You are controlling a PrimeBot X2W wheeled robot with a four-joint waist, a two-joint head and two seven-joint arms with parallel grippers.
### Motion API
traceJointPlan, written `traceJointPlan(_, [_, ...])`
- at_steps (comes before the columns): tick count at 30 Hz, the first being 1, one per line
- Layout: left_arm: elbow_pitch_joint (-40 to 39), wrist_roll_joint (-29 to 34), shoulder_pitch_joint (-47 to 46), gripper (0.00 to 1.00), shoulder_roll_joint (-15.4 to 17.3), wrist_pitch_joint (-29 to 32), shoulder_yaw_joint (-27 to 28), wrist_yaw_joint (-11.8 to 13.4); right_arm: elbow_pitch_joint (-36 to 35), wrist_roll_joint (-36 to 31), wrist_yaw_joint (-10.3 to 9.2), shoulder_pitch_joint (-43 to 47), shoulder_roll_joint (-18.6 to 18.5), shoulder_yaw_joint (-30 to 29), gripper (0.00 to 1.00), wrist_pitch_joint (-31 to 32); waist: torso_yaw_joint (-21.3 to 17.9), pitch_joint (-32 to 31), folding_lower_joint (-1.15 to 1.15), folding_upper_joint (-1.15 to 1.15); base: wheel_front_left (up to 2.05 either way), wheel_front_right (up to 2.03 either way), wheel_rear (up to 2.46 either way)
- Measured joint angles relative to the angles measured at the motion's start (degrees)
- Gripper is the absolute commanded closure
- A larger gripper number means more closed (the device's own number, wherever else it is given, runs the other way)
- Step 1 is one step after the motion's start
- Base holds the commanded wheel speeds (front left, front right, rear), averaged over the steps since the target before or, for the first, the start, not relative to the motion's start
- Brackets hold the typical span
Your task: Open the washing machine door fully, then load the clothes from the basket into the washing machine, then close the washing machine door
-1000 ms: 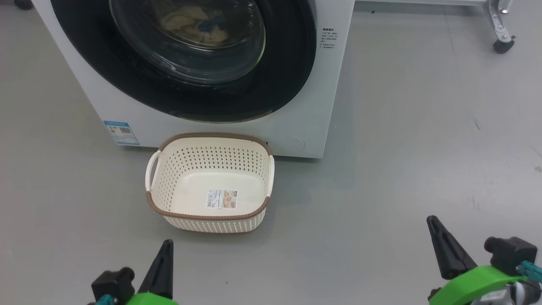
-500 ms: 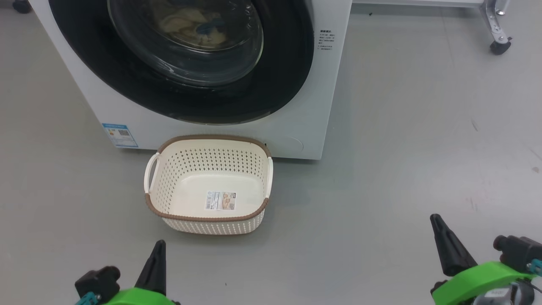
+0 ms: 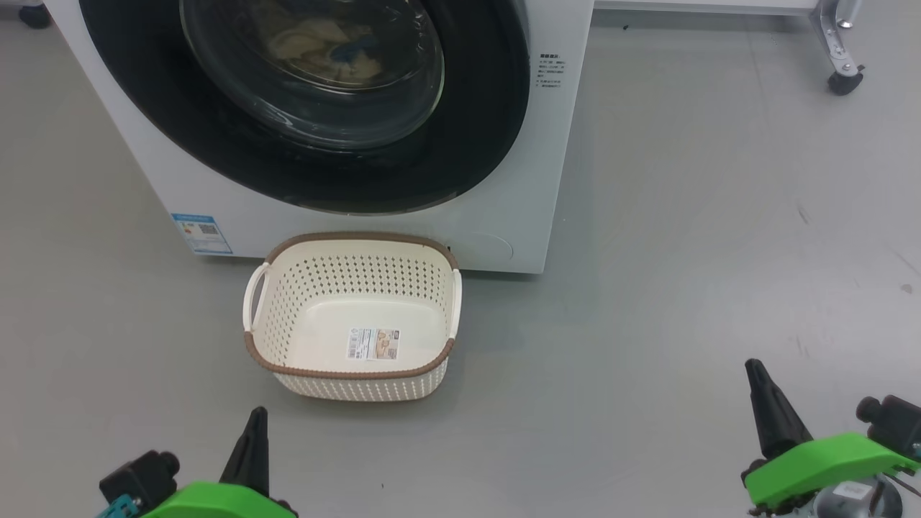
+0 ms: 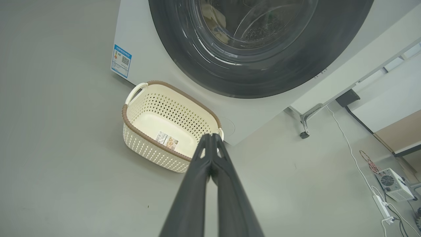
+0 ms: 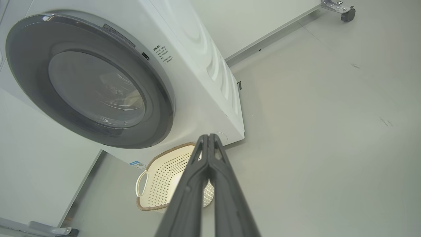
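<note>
Holds left claw [image 4: 210,136] and right claw [image 5: 207,136] high above the grey floor [image 3: 683,252], each pinched fully together with nothing between. Faces the washing machine [image 3: 550,180], with washing machine door [image 3: 486,129] closed flush and clothes [image 3: 309,39] inside behind the glass. Looks down on the basket [image 3: 345,375], empty, standing on the floor just before the machine's front.

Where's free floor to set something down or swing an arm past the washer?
Widest bare floor: right of the basket and washing machine, out to the caster frame. Also bare: left of the basket, in front of the blue label. Crowded: the basket sits right at the washing machine's front, under the closed door.
</note>
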Motion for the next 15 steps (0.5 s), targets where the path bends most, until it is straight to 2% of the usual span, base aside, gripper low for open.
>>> traceJointPlan(15, [0.3,-8.7,-0.2,1.00,-0.5,2.3,2.7,-1.0,1.8,10.0,0.00,-1.6,-0.3,-0.1,1.00,0.6,-0.3,-0.4,0.00,0.00,0.00,0.00,0.00])
